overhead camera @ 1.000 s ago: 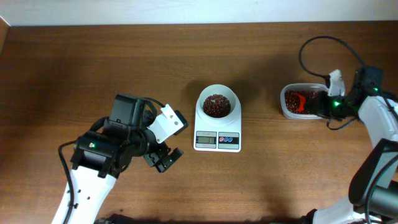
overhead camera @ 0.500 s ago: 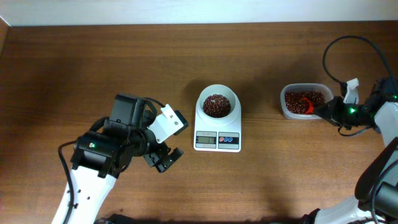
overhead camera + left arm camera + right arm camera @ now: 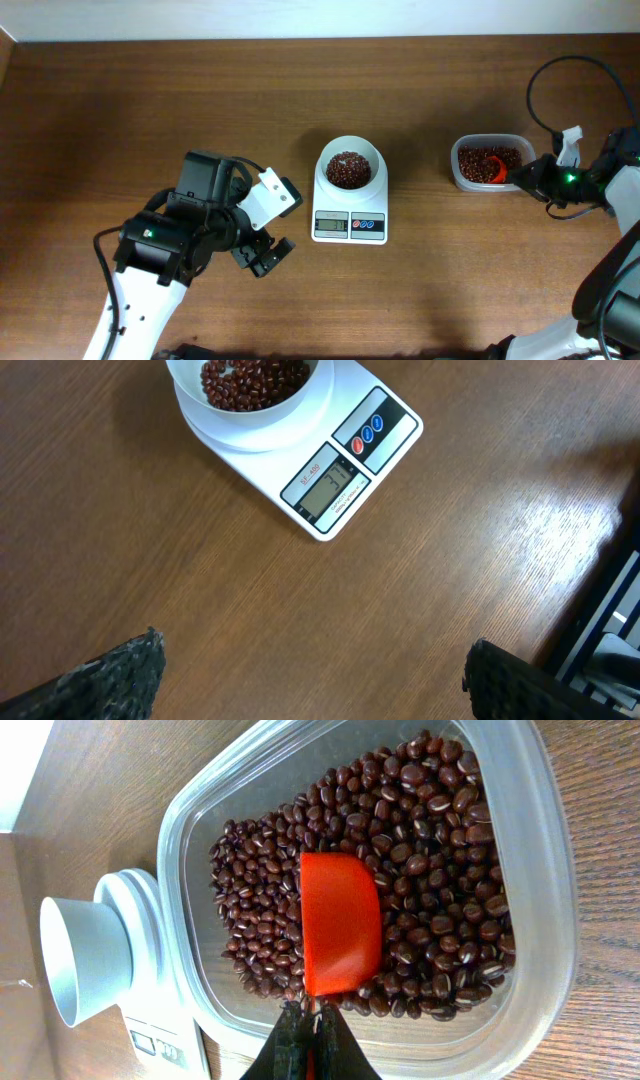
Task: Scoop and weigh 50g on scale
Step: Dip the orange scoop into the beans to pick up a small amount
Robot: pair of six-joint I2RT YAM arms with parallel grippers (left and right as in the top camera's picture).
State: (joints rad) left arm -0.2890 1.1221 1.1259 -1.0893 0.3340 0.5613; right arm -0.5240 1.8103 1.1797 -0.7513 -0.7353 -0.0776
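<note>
I'm looking down on a dark brown wooden table (image 3: 150, 100), its grain running left to right, with a pale strip (image 3: 300, 18) of the room along the top edge of the overhead frame.

The scale (image 3: 349, 200) sits at the centre. Its long axis runs top to bottom in the overhead view, with the round bowl toward the top and the display and buttons toward the bottom edge. From my left wrist camera it lies on a diagonal, bowl at upper left, display toward lower right. A heap of beans (image 3: 348, 168) fills the bottom of the bowl. More fill the clear tub (image 3: 455, 170) at the right of the frame, well apart from the scale.

My left gripper (image 3: 262, 254) is at lower left, fingers spread wide and holding nothing. My right gripper (image 3: 310, 1045) is pinched tight on the handle of the orange scoop (image 3: 340, 925), which lies on the tub's beans, its length running top to bottom in the right wrist view.
</note>
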